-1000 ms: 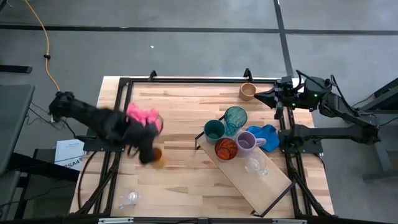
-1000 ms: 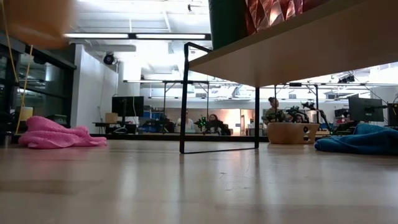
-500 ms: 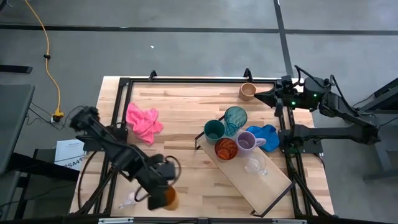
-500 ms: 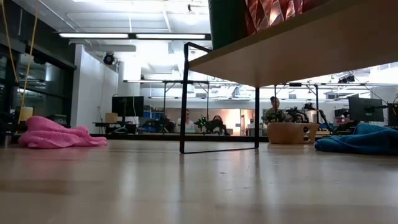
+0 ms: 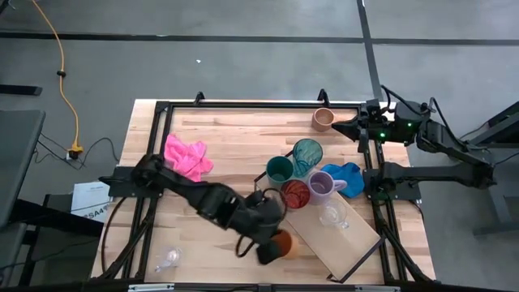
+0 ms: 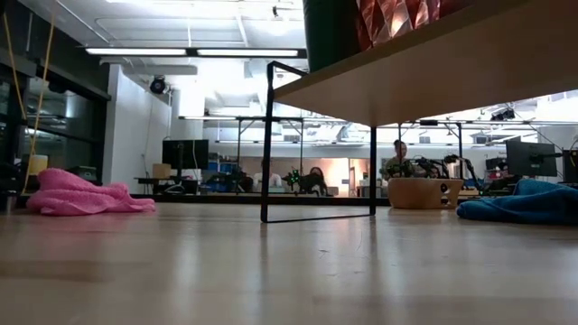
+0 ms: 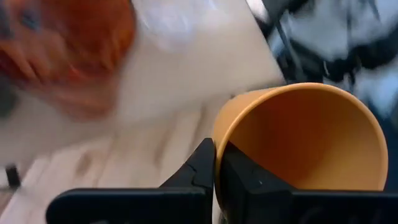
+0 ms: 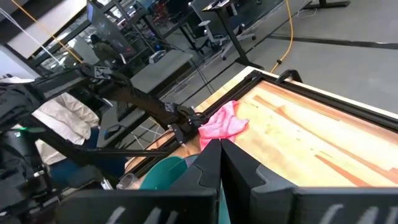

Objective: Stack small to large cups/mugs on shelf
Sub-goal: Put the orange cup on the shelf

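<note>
The left end effector (image 5: 270, 246) is clenched on the rim of an orange cup (image 7: 298, 143), just beside the near end of the shelf (image 5: 340, 239). The right end effector (image 5: 347, 127), fingers pressed together, waits at the worktop's (image 5: 235, 138) far right edge near a tan mug (image 5: 323, 118).

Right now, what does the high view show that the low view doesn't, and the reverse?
Only the high view shows both arms: the left gripper holding an orange cup by the shelf's near end, and the right gripper waiting at the table's far right edge. It also shows the purple mug and a clear glass. Only the low view shows the shelf's underside and the room behind. Both show the pink cloth, blue cloth and tan mug.
</note>
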Motion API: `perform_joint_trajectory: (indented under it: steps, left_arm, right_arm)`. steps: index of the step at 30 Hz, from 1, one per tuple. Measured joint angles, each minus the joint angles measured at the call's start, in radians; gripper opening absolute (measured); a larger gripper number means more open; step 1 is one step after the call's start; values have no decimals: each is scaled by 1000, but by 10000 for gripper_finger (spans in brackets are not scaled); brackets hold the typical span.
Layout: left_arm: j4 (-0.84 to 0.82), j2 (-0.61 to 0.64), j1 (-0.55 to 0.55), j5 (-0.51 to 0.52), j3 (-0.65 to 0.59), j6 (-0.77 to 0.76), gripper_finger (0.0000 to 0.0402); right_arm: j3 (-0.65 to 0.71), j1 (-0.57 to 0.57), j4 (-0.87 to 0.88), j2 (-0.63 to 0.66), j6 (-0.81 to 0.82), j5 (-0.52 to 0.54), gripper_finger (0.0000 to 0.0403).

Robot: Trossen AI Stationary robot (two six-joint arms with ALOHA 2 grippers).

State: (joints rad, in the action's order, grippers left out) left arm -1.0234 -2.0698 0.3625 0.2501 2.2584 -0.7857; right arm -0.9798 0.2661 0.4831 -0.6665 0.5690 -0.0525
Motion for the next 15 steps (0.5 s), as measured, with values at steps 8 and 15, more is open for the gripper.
perform_joint_trajectory:
  steps: [8,15]
  left_arm:
    - [101,-31,-34,167,-5,-80,0]
    - [155,-91,-39,174,-5,-136,0]
  right_arm:
    - [0,2,2,0,8,-7,0]
    - [-71,-44,20,33,-64,-117,0]
